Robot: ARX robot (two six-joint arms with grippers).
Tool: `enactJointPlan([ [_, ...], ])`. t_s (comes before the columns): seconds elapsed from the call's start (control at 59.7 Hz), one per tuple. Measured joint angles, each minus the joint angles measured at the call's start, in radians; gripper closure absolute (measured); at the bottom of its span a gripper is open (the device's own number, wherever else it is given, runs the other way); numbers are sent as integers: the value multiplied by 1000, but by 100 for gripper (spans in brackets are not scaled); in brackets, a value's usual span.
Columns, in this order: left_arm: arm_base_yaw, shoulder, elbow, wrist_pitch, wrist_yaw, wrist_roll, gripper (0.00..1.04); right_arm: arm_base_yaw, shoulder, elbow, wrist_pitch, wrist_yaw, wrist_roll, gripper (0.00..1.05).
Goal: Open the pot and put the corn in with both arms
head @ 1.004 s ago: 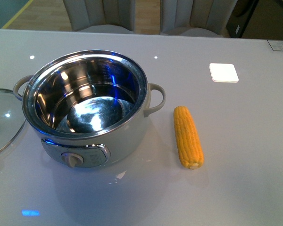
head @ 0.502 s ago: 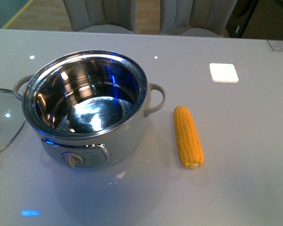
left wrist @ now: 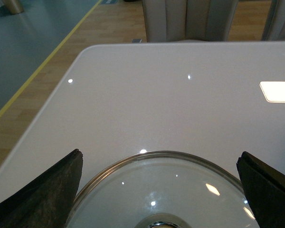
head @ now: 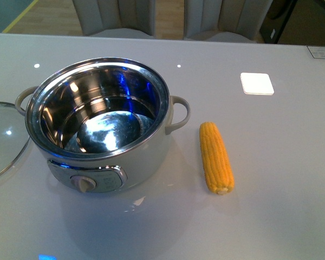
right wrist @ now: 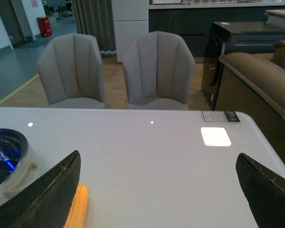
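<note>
Zero change: pot [head: 143, 157] open, lid [head: 2, 138] at its 9 o'clock, corn [head: 215, 157] at 3. L gripper [left wrist: 160, 156], R gripper [right wrist: 157, 156] splayed wide, empty; corn pickup next.

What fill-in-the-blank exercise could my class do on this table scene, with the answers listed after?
1. The glass lid lies to the ____ of the pot.
2. The shiny inside of the pot is ____.
3. The corn lies on the table to the ____ of the pot.
4. The left gripper, above the glass lid, has its fingers ____.
Missing words: left; empty; right; open.
</note>
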Motion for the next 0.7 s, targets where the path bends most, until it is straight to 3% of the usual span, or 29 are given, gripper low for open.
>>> enactJointPlan([
  [0.268,26,-337,-225,-6,37,-36,7,0,0,0,0,0,0,9],
  [0.703,-95,-1027,-562,-282,-15,-108,7,0,0,0,0,0,0,9],
])
